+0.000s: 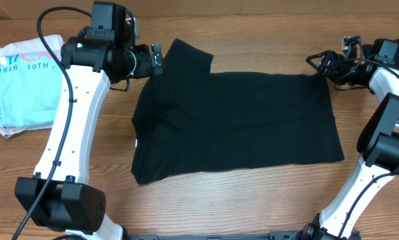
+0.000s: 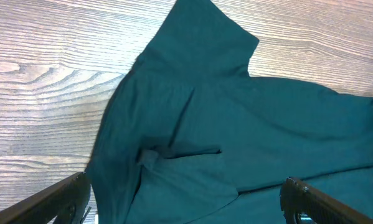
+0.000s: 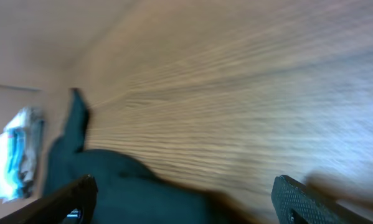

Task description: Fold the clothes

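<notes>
The black T-shirt lies spread out flat in the middle of the wooden table, laid sideways between the two arms. One short sleeve sticks out at its far left corner. The cloth is mostly smooth, with a few soft creases near the left end.

The left gripper hangs over that far left corner, just beside the sleeve. From its own camera its two fingers stand wide apart at the bottom of the picture. The shirt lies below them, with the sleeve pointing away and a small pucker in the cloth in front. Nothing is pinched between them.

The right gripper sits at the far right corner of the shirt, right at the edge of the cloth. Its camera picture is blurred, but the fingers are clearly spread wide. The dark cloth lies low between them and the bare table top runs beyond. I see no cloth clamped there either.

A white and light-blue plastic bag with printed letters lies at the left edge of the table, well apart from the black T-shirt.
</notes>
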Robot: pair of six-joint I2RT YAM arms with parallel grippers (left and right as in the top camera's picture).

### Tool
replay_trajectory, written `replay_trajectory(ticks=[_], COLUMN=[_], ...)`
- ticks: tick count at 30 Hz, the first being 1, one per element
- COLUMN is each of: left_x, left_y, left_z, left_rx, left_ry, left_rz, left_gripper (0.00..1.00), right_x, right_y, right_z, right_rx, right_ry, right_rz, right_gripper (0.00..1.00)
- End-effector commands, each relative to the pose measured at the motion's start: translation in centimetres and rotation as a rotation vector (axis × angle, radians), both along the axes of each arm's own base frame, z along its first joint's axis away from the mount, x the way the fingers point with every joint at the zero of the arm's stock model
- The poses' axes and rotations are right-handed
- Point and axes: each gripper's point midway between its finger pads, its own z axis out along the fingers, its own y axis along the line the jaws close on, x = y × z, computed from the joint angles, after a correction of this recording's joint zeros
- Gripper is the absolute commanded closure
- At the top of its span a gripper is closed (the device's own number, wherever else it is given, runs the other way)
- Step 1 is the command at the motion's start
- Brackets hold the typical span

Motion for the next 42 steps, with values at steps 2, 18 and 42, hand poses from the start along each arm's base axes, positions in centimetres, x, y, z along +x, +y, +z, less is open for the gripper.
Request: replay_trajectory(ticks=[2, 18, 42], left_x=[0.1, 0.1, 0.1], left_y=[-0.2, -0.2, -0.2], left_z=[0.5, 0.5, 0.5], left_rx=[0.006, 0.006, 0.006], left_ry=[-0.016, -0.016, -0.016], left_rz=[-0.009, -0.009, -0.010], left_gripper=[0.00, 0.00, 0.00], right_x=[0.4, 0.4, -0.4], right_y=[0.5, -6.9, -6.0], right_z=[3.7, 2.0, -4.7], right_rx=[0.177, 0.104, -0.606], right_ry=[-0.115, 0.153, 0.387], right_rz=[0.059, -0.291, -0.413], right_gripper=[0.06, 0.28, 0.94])
